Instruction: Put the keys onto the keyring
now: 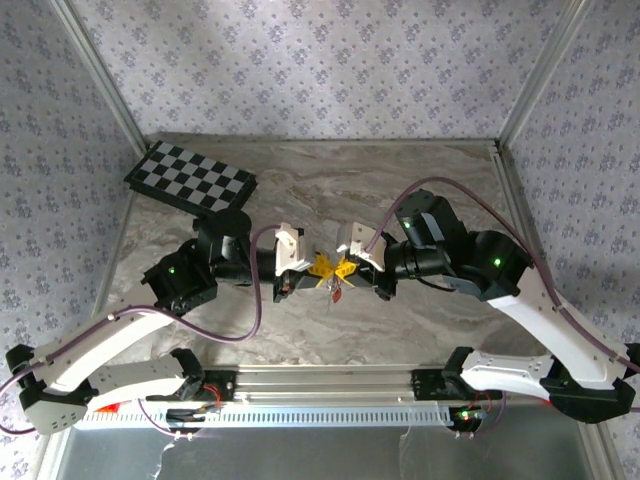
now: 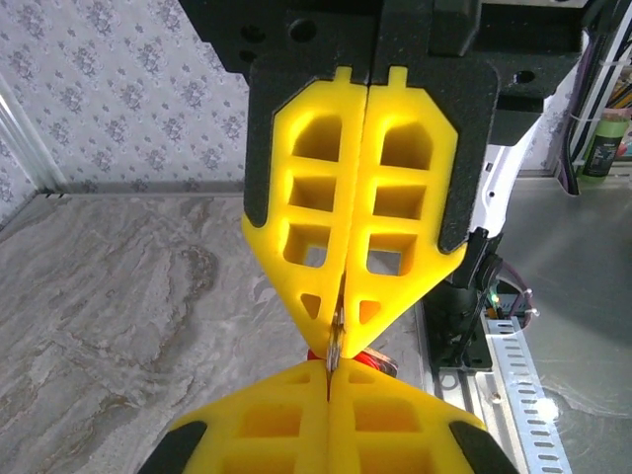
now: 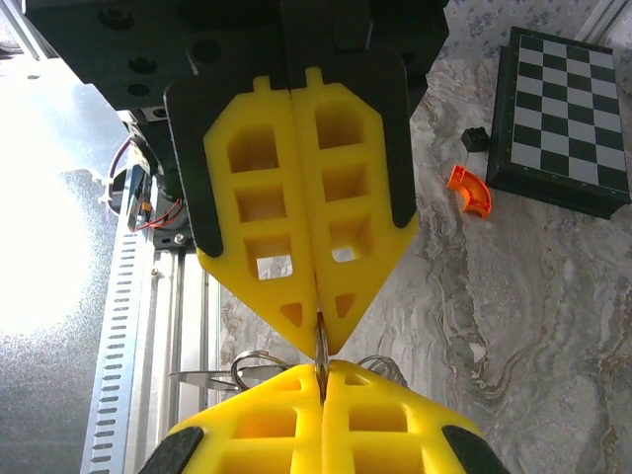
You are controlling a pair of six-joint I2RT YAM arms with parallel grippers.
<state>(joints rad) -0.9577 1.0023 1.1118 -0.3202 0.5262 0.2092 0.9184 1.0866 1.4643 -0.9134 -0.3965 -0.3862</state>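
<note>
Nearest the arm bases, a tiny key with a red head (image 1: 338,293) is seen hanging just below the meeting jaws and slightly to their near side, above the grey marbled desk (image 1: 420,330). Whether it is already threaded cannot be told. Just above it, the left gripper (image 1: 318,266) and the right gripper (image 1: 348,268) are set tip to tip over the middle of the desk, and both pairs of yellow jaws are closed. A thin silvery metal keyring (image 2: 336,343) is pinched edge-on between them, gripped by each pair at its tips. Its long axis is therefore judged to run from one arm to the other, with neither arm nearer. Silvery wire loops (image 3: 249,369) are shown beside the right tips, but what they belong to cannot be told. Since the key lies below the ring, one grip would probably have to be given up. Farther off, an orange curved plastic piece (image 3: 470,190) and a small black block (image 3: 475,138) are laid just beside a black-and-white chequered board (image 1: 190,177).
</note>
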